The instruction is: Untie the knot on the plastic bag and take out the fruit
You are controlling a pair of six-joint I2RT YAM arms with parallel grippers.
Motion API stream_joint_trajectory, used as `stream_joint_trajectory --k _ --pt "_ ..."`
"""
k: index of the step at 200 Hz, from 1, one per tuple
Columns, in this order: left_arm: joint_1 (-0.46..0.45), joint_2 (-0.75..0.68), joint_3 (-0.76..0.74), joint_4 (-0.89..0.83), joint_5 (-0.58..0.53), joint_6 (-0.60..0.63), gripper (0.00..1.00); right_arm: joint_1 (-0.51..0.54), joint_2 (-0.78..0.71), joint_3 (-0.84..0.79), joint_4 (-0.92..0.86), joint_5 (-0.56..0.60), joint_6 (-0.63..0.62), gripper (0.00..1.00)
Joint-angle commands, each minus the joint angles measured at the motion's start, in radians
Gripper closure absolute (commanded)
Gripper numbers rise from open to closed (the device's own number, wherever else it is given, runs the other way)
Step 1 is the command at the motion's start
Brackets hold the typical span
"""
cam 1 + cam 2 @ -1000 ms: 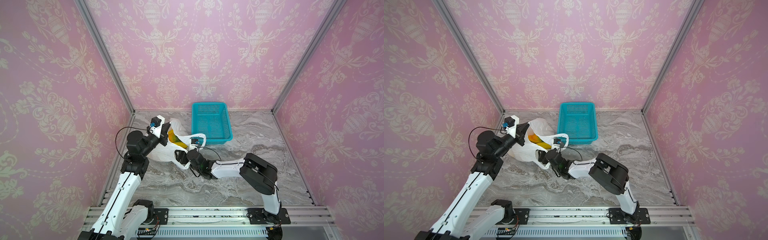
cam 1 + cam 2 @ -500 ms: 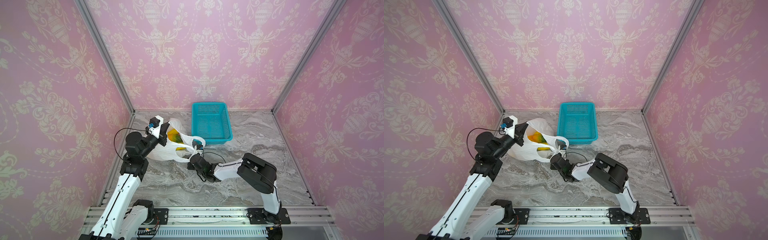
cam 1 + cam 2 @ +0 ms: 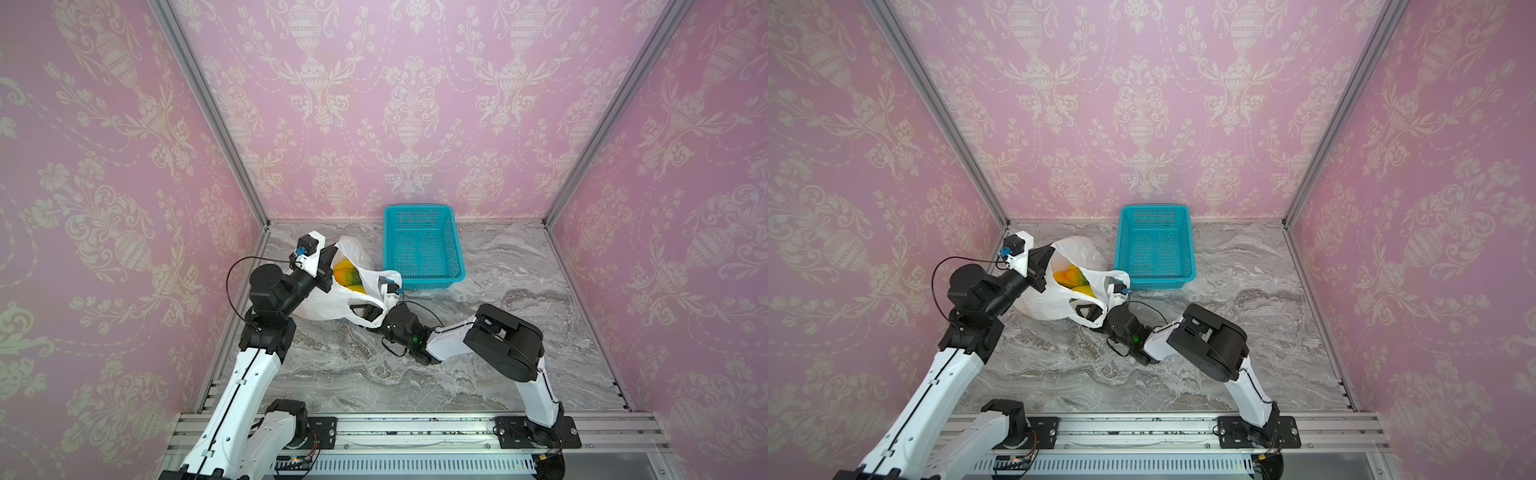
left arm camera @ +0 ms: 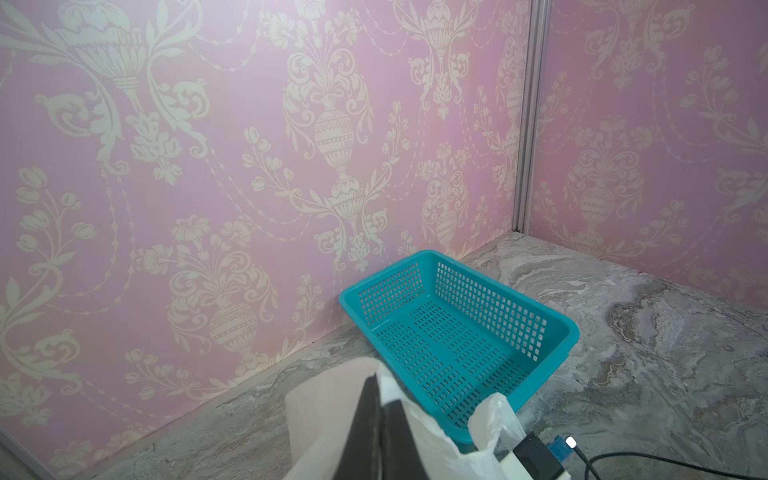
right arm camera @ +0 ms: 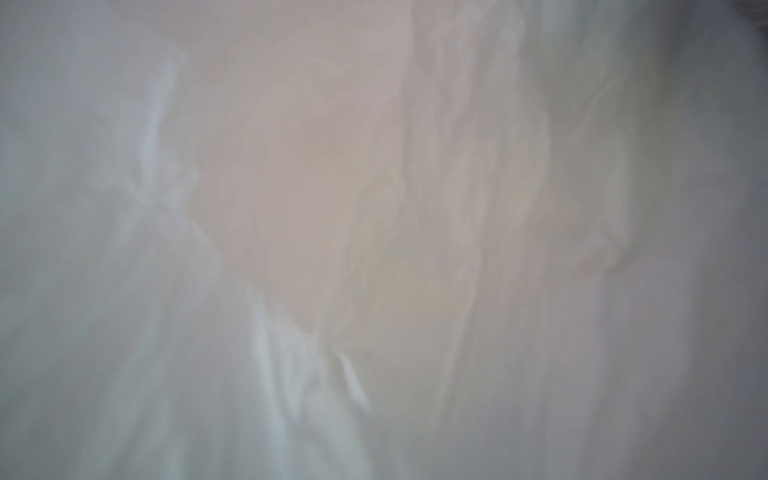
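On the grey marble tabletop (image 3: 498, 353), eight o'clock of the teal perforated basket (image 3: 422, 249), the thin white plastic bag (image 3: 332, 303) gapes wider than a second ago, left gripper (image 3: 330, 255) clamped on its rim, right gripper (image 3: 366, 311) swathed in plastic, jaws I cannot tell, so the yellow-orange toy fruit (image 3: 347, 276) looks reachable.

The space is enclosed on three sides by pink walls (image 3: 415, 104) printed with cream urns and floral garlands. The panels are joined at the back corners by bare aluminium posts (image 3: 208, 112). The tabletop (image 3: 498, 374) is finished in grey veined marble, and a slotted aluminium rail (image 3: 415, 428) is fixed along its near edge. Everything is lit softly and evenly.
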Motion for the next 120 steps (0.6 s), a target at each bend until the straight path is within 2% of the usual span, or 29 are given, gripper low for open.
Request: stream_joint_trajectory --k 1,36,69,85,106,120 --pt "0.005 -0.019 -0.009 0.038 0.036 -0.003 1.00 -0.003 0.068 0.070 0.101 -0.047 0.166 0.24" --pt "0.005 -0.017 -0.008 0.040 0.034 -0.006 1.00 -0.004 0.026 0.055 0.005 0.013 0.140 0.28" --pt "0.007 -0.020 -0.007 0.040 0.030 -0.008 1.00 -0.015 -0.011 0.011 -0.023 0.033 0.113 0.73" --pt "0.007 -0.026 -0.010 0.030 0.011 -0.001 1.00 -0.017 -0.029 -0.010 -0.044 0.030 0.092 0.90" --pt "0.008 -0.025 0.002 -0.009 -0.076 0.013 1.00 -0.002 -0.072 -0.071 -0.084 0.033 0.048 1.00" --pt "0.008 -0.015 0.024 -0.048 -0.124 0.020 1.00 0.037 -0.097 -0.109 -0.115 0.055 0.008 1.00"
